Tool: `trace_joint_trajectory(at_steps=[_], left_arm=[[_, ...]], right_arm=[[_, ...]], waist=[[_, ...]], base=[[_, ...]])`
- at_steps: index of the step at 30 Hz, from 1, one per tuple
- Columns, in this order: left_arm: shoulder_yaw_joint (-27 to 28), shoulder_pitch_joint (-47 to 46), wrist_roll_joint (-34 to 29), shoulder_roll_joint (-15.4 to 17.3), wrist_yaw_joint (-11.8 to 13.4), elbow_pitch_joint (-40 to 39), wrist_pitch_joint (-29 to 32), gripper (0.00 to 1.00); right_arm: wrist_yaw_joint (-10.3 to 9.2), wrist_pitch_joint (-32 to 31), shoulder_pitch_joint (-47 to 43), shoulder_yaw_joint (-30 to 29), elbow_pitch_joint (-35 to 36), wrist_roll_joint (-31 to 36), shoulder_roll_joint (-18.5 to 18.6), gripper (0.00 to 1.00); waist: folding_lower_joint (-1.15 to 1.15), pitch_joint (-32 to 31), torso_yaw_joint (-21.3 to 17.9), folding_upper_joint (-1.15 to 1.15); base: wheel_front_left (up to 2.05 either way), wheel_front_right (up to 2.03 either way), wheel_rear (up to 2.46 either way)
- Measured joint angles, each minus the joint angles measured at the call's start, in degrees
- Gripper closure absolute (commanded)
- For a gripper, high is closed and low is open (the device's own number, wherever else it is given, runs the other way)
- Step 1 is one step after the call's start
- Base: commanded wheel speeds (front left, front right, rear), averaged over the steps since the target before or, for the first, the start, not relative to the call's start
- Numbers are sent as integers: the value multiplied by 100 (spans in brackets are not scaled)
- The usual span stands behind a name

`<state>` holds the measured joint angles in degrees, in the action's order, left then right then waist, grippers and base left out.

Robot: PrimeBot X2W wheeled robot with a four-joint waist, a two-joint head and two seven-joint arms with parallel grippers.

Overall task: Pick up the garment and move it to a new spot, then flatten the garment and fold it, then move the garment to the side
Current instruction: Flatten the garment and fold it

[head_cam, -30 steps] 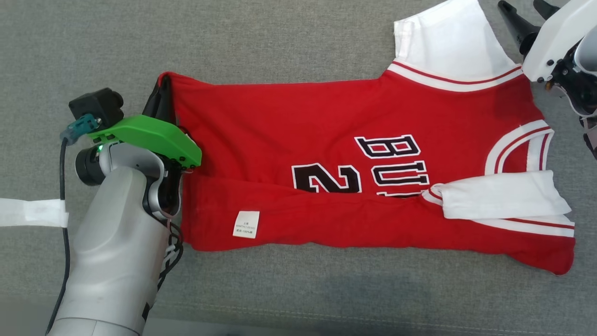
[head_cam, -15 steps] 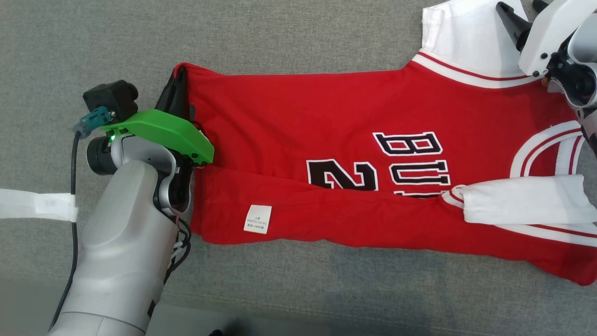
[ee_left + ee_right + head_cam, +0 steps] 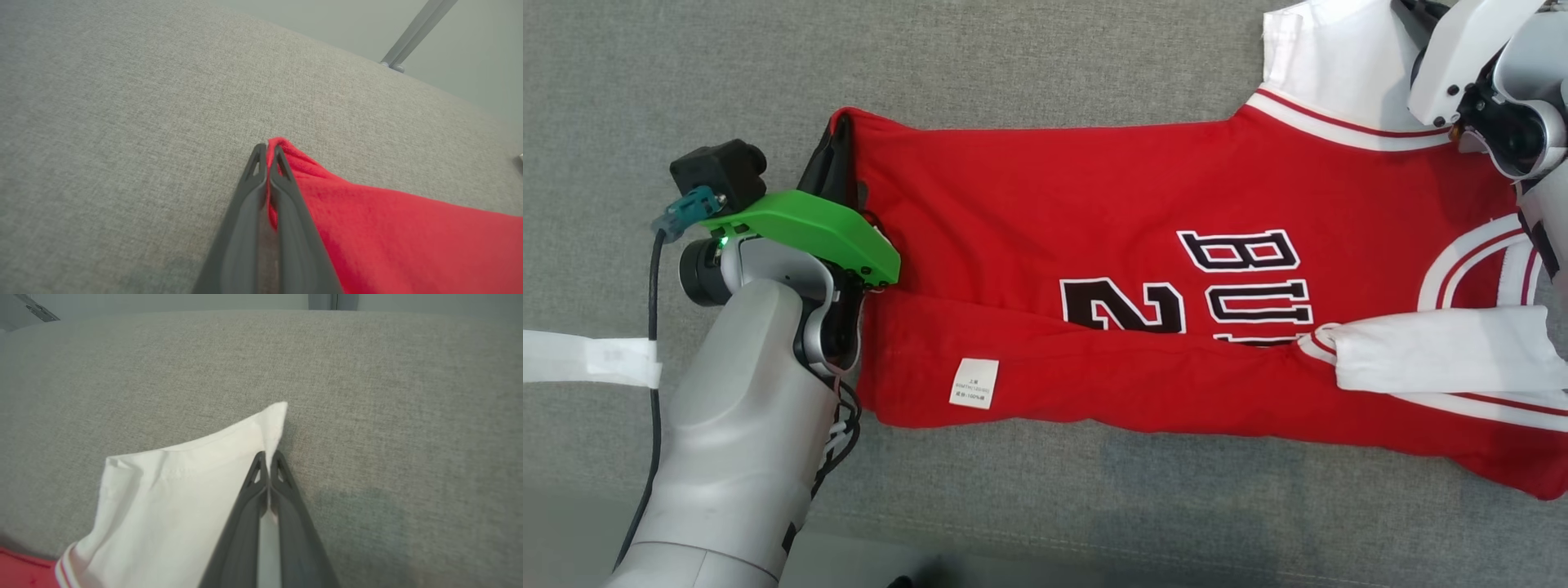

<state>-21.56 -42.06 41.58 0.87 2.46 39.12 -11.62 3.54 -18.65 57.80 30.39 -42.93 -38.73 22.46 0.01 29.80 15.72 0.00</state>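
surface (image 3: 1029,57): grey woven upholstery across the whole scene; its near edge runs along the bottom of the head view, with pale floor past it at near left
garment: red jersey (image 3: 1094,188) lying flat mid-surface, hem to the left, neck end to the right; near long side folded up over the black lettering
edges: jersey's right end and near-right corner run out of the head view's frame; hem edge straight, just beside the left wrist
far sleeve (image 3: 175,486): white, sticks out to the far side at the right, outer corner down on the surface
near sleeve (image 3: 1437,351): white, folded onto the red body
care label (image 3: 974,382): on the near fold, close to the hem
left gripper (image 3: 268,149): jaws pressed together, pinching the far-left hem corner, red cloth between the tips
right gripper (image 3: 269,455): jaws closed on the far sleeve's outer corner; probably one layer, hard to tell
open room: bare grey far of the jersey and left of the hem; narrower strip on the near side
tape strip (image 3: 588,359): white, at far left beside the left arm
metal leg (image 3: 412,32): beyond the surface's far edge
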Motion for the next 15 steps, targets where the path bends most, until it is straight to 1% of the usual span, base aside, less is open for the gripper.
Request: trace_joint_trajectory(at_steps=[2, 7, 12, 15], left_arm=[[7, 0, 0, 0, 0, 57, -13, 100], [38, 0, 1, 1, 9, 135, -57, 100], [122, 2, 16, 1, 10, 189, -105, 100], [193, 11, 54, 3, 10, 236, -112, 100]], right_arm=[[18, 122, 25, -12, -45, 0, -64, 100], [143, 408, 35, 1, -112, 1, -112, 100], [250, 812, 31, -3, -102, -21, -275, 100], [299, 1088, 0, -8, -51, -66, -303, 100]], waist=[[0, -20, -31, 0], [0, -111, -128, 0], [0, -243, -251, 0], [-1, -345, -333, 0]], base=[[0, 0, 0], [0, 0, 0], [0, 0, 0], [0, 0, 0]])
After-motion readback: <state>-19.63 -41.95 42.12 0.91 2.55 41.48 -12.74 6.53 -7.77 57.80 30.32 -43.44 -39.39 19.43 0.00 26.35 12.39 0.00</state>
